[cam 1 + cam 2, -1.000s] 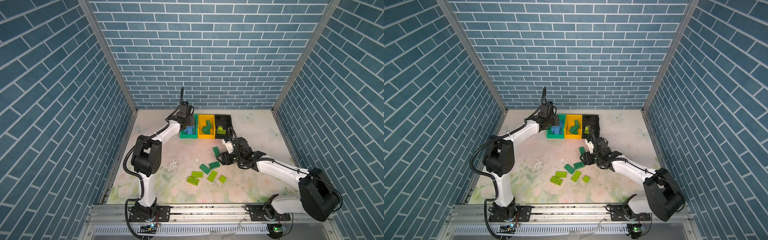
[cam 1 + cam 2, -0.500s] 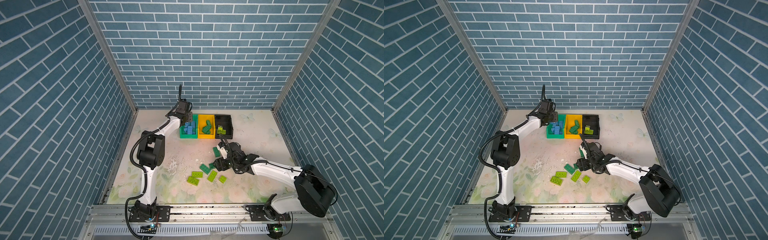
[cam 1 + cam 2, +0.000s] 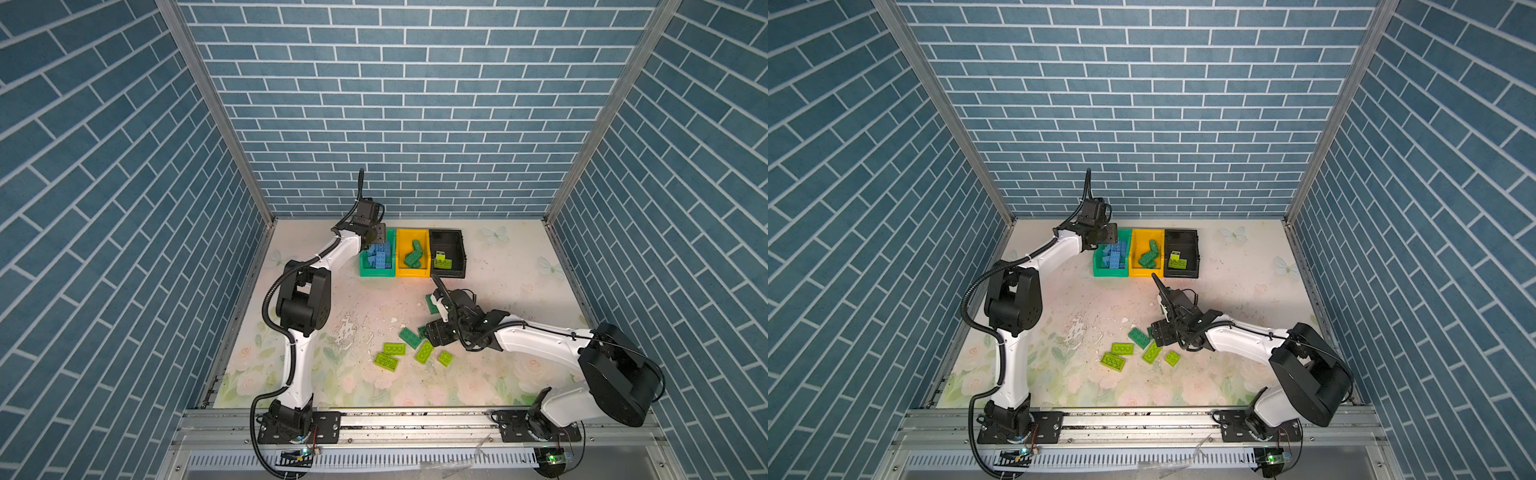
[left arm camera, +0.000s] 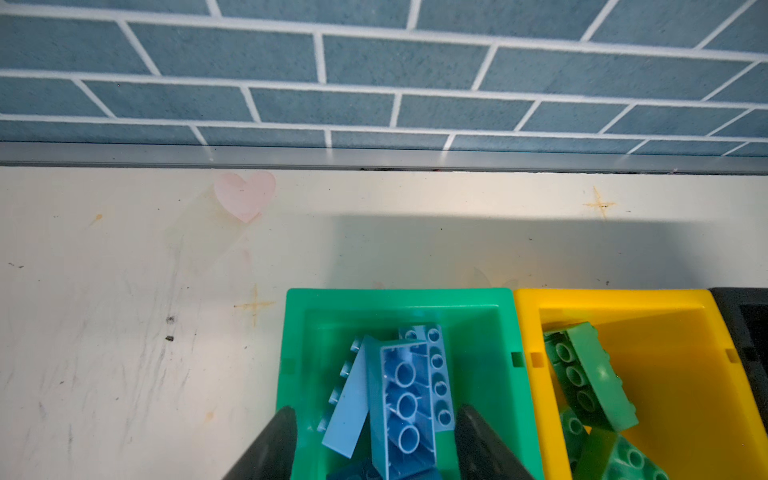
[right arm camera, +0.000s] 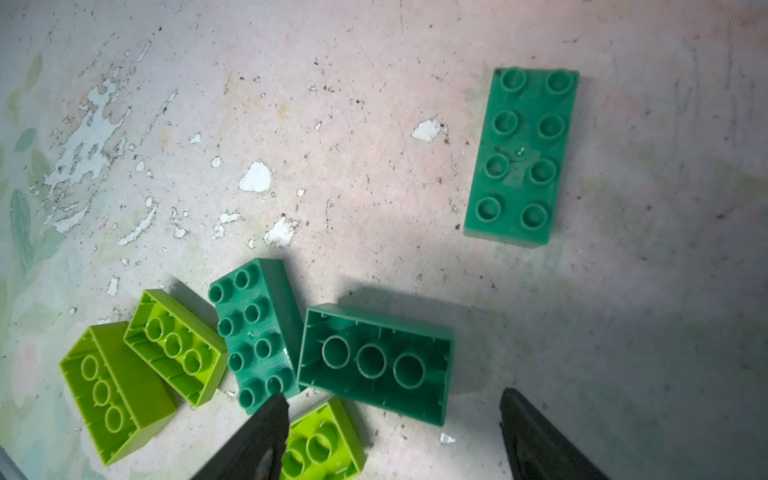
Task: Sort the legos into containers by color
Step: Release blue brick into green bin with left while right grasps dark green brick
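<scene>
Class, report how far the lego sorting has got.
Done: light blue bricks lie in the green bin, dark green ones in the yellow bin, lime ones in the black bin. In hand: nothing; the left gripper hangs open over the green bin, the right gripper open over the table. Left: three dark green bricks and four lime bricks on the table.

White links, black joints, black corrugated cables

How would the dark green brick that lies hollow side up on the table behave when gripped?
The upturned dark green brick looks like rigid moulded plastic, so it probably will not flex. Its open underside shows thin walls, so it is likely light. Flat faces make rolling unlikely, though the glossy sides might slip slightly.
</scene>
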`<state>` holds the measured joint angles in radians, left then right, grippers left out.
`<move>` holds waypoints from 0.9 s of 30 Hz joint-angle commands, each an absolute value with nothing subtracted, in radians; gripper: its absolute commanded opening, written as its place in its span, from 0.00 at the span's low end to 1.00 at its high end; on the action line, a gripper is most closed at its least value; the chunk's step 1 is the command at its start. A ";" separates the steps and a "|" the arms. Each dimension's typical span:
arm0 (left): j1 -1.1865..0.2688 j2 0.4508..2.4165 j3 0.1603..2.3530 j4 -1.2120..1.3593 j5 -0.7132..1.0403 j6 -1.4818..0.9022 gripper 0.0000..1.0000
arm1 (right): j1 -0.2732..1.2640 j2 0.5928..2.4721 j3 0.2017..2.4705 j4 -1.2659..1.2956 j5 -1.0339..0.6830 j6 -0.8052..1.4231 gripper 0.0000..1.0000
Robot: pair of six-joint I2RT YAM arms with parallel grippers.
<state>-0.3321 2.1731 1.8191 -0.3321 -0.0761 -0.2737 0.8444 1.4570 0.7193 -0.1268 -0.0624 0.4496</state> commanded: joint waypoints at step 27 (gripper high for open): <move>-0.434 1.853 1.458 -0.217 0.014 -0.347 0.66 | 0.908 1.611 0.839 -0.131 0.017 0.527 0.80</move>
